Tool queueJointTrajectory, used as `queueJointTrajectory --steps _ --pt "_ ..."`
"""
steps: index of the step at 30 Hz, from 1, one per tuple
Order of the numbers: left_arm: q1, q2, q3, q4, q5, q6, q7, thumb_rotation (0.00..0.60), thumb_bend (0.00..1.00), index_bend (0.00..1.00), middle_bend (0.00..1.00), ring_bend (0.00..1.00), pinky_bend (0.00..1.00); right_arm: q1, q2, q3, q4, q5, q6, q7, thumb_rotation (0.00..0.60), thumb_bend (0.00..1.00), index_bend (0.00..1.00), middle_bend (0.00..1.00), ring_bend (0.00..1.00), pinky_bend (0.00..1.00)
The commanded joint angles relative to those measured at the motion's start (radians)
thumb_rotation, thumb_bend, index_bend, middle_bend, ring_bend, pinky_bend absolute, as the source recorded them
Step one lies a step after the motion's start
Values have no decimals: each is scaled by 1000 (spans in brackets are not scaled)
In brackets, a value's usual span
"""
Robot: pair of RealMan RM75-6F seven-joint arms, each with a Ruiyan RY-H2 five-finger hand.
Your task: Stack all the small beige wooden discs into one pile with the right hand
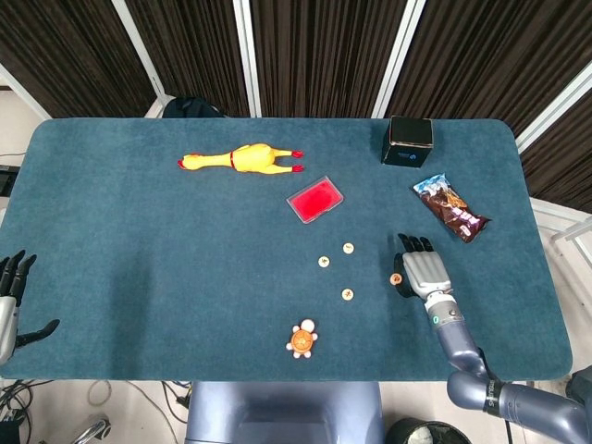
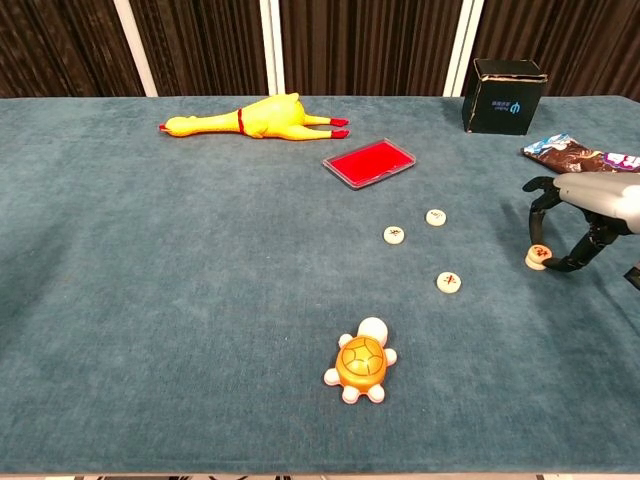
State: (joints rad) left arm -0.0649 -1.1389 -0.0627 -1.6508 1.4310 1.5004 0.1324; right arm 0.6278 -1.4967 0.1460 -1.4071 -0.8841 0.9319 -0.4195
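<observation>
Five small beige wooden discs lie on the blue table [image 1: 139,231]. Three sit loosely grouped near the middle — one disc [image 2: 436,217] furthest back, a second disc [image 2: 394,235] just to its left and nearer the camera, and a third disc [image 2: 448,282] nearer still, each apart from the others. The fourth disc [image 2: 539,256] lies off to the right, well apart from that group, and the right hand [image 2: 585,215] arches over it with fingers curved downward; a fingertip and the thumb come down on either side of the disc, which appears to rest on the fifth disc. In the head view the same right hand [image 1: 423,269] shows palm-down with the disc [image 1: 397,277] at its left edge, and whether the fingers actually pinch it cannot be told from either view. The left hand [image 1: 11,301] hangs off the table's left edge, fingers spread and holding nothing. Elsewhere on the table — a yellow rubber chicken [image 1: 242,159] lies on its side toward the back, a red tray [image 1: 314,200] sits between it and the discs, a black box [image 1: 409,140] stands at the back right, a snack packet [image 1: 450,208] lies beside the right hand's far side, and an orange toy turtle [image 2: 362,362] rests near the front edge.
</observation>
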Motion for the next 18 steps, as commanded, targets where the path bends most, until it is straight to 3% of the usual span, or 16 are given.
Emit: queueJointTrajectory --steps 1,18 --pt "0 0 0 0 0 1 0 600 14 63 0 0 0 2 2 -1 -2 4 -2 -4 600 391 555 8 46 0" --pt "0 0 -1 0 -2 1 2 600 15 62 0 0 0 10 9 -6 -13 24 -7 -12 600 390 511 8 46 0"
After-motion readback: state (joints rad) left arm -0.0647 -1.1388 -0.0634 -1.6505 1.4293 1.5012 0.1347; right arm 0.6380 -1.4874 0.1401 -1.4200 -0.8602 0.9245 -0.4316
